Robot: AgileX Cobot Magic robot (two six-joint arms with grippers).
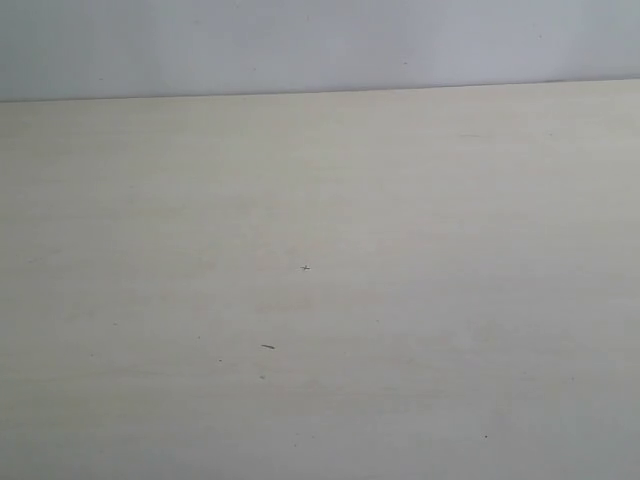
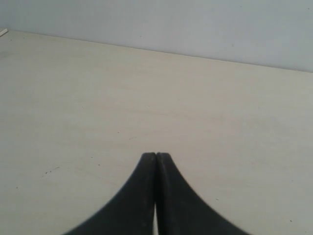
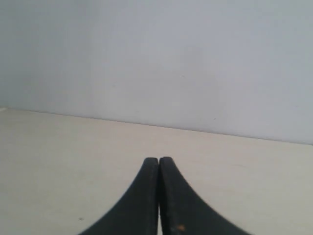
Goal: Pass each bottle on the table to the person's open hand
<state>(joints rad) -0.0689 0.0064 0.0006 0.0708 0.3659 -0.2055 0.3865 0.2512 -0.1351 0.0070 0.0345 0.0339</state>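
Observation:
The pale beige table [image 1: 400, 250] fills the exterior view, bare apart from a few tiny dark specks. None of the bottles shows in any view, and no hand is in sight. My left gripper [image 2: 156, 154] is shut, its two black fingers pressed tip to tip above the tabletop with nothing between them. My right gripper [image 3: 159, 159] is likewise shut and empty, pointing over the table toward the wall. Neither gripper nor arm appears in the exterior view.
A plain pale grey wall [image 1: 320, 40] rises behind the table's far edge [image 1: 320, 92]. A small white corner of something [image 2: 3, 32] peeks in at the table's edge in the left wrist view.

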